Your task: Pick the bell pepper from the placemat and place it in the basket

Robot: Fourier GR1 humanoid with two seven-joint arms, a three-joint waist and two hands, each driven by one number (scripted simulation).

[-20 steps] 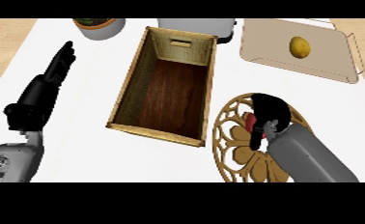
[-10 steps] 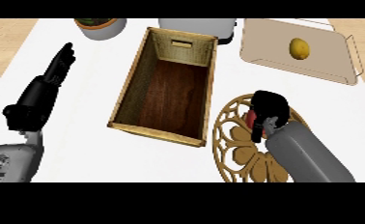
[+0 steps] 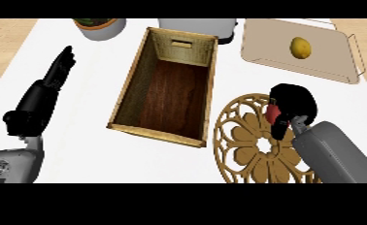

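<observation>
right hand [image 3: 292, 104]: at the right, over the far right part of the placemat; black fingers curled down round the pepper, covering most of it; grey forearm runs off to the near right corner.
pepper [image 3: 272, 113]: red, only a small patch shows at the left side of the right hand, under the curled fingers; it is over the placemat, right of the basket; cannot tell whether it touches the mat or is lifted.
placemat [image 3: 247, 144]: round, tan, cut-out flower pattern; lies on the counter at the near right, its left edge just beside the basket's near right corner.
basket [image 3: 169, 88]: long wooden box with a dark floor, in the middle of the counter, running near to far and slightly tilted; nothing inside it.
left hand [image 3: 58, 69]: at the left, fingers straight and pointing far, holding nothing, well apart from the basket.
counter [image 3: 86, 146]: white.
tray [image 3: 261, 49]: beige, far right, with a yellow lemon [image 3: 299, 48] on it.
pot [image 3: 100, 25]: grey, far left, partly cut off by the edge.
grey object [image 3: 201, 25]: at the far edge, just beyond the basket; cannot tell what it is.
</observation>
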